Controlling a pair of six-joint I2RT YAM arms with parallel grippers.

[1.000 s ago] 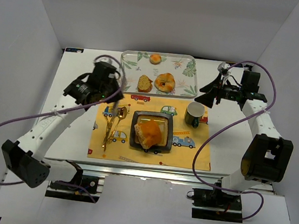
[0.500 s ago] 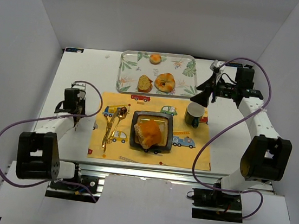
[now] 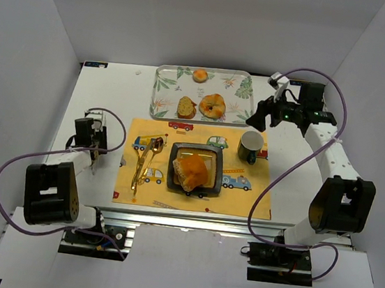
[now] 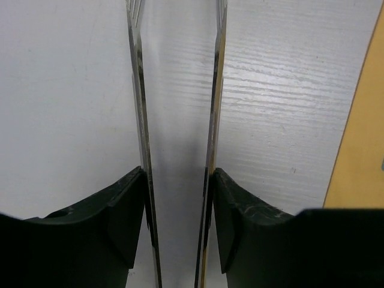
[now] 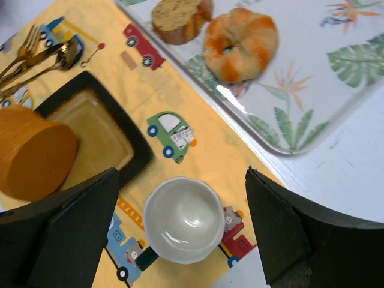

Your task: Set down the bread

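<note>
Now our left gripper has pulled back off the placemat, jaws parted, with metal tongs between them; our right gripper gapes wider, empty. The bread sits on the black plate: placed, we judge.

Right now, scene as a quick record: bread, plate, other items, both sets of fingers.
bread: on the black plate
plate: centre of the yellow placemat
cup: empty, on the placemat right of the plate
cutlery: gold, on the placemat left of the plate
tray: beyond the placemat; holds ring pastry, slice, small roll
left fingers: apart, metal tongs between them, over bare table
right fingers: wide apart, empty, above the placemat near the cup
</note>
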